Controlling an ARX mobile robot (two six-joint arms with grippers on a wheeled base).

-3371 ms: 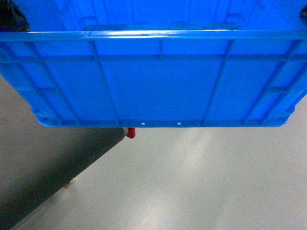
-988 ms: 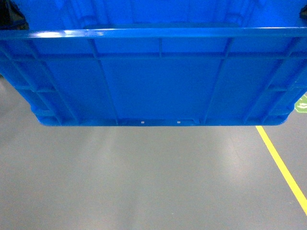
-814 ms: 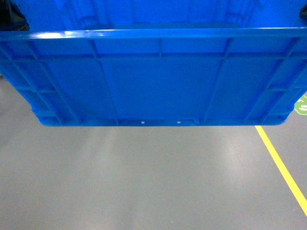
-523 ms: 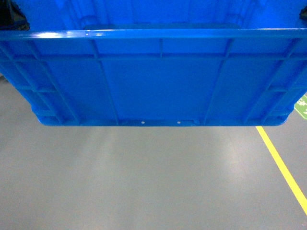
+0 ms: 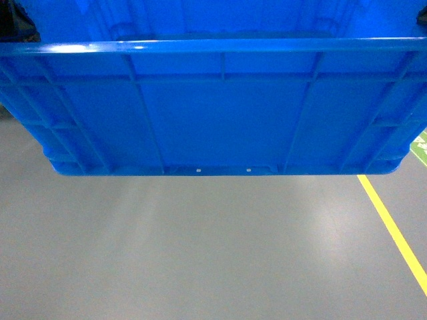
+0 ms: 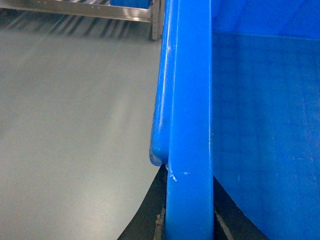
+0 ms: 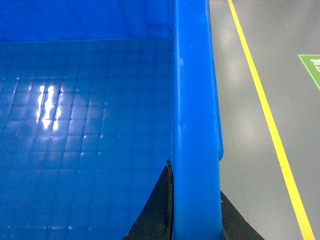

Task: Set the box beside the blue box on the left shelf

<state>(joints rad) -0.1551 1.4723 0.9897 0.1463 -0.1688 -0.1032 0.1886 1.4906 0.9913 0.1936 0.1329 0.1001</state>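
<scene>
The box [image 5: 213, 107], a bright-blue ribbed crate, hangs above the floor and fills the top half of the head view. My left gripper [image 6: 189, 205] is shut on its left rim [image 6: 190, 125], with one black finger [image 6: 150, 215] outside the wall and one inside. My right gripper [image 7: 196, 205] is shut on the right rim [image 7: 196, 100] in the same way, with a finger [image 7: 155, 210] inside the crate. At the top of the left wrist view a steel rail of the left shelf [image 6: 75, 9] shows, with a sliver of a blue box [image 6: 131, 2] on it.
Grey floor [image 5: 200, 253] spreads below the crate. A yellow line [image 5: 393, 233] runs along the right, also in the right wrist view as the yellow line [image 7: 265, 110]. A green floor mark [image 7: 311, 67] lies beyond it. A shelf post [image 6: 156, 20] stands by the crate's rim.
The dark surface and the red part seen under the crate 3.4 s ago have left the view, and the yellow line has come in. Over the last second little has changed; both grips hold.
</scene>
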